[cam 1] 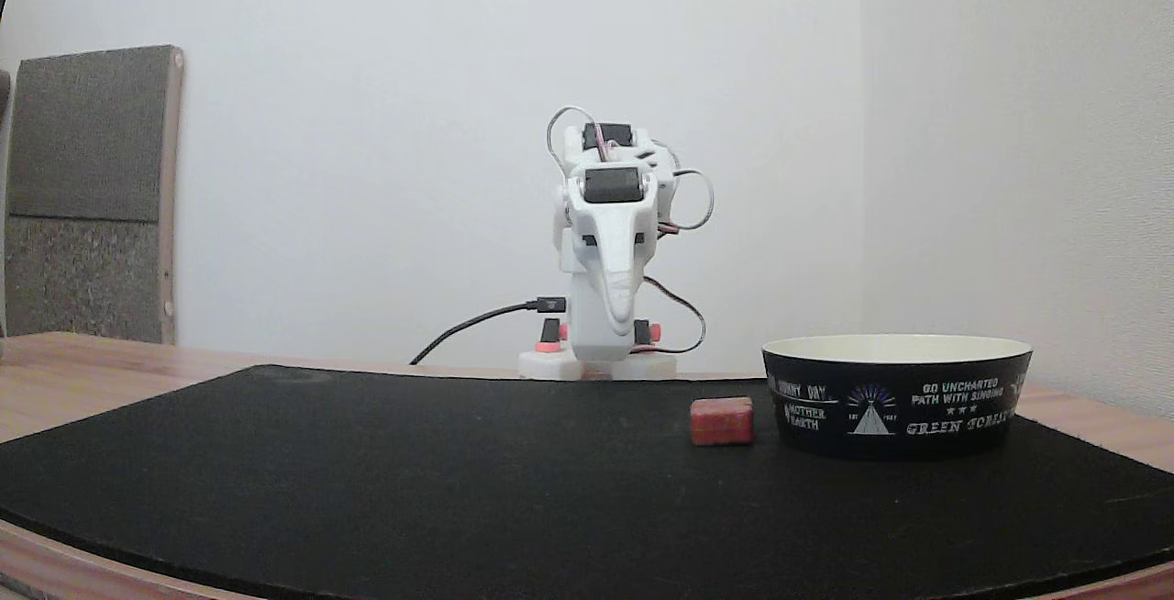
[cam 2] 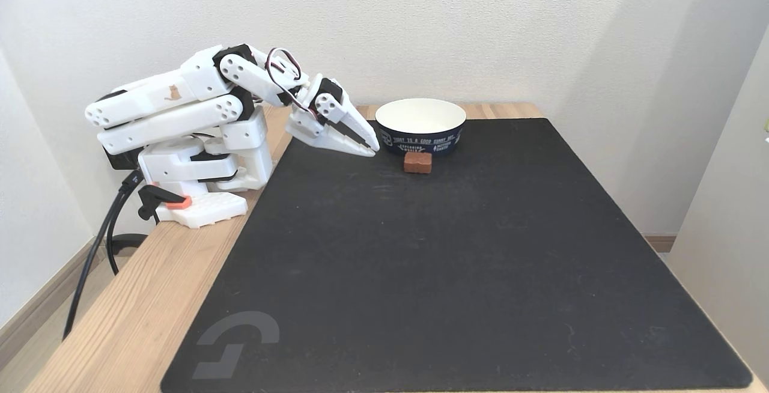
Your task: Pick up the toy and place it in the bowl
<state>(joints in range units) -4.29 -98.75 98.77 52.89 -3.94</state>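
Toy point(cam 2: 417, 162) on mat point(cam 2: 456, 261), just before bowl point(cam 2: 420, 125)

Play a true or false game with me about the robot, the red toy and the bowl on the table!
1. The toy is inside the bowl. False: it lies on the black mat, just outside the bowl.
2. The gripper is holding the toy. False: it is shut and empty, hanging above the mat beside the bowl.
3. The bowl is cream-white inside and black outside with white writing. True.
4. The toy is much smaller than the bowl. True.
5. The bowl is tipped over. False: it stands upright on the mat, with nothing inside in the higher fixed view.
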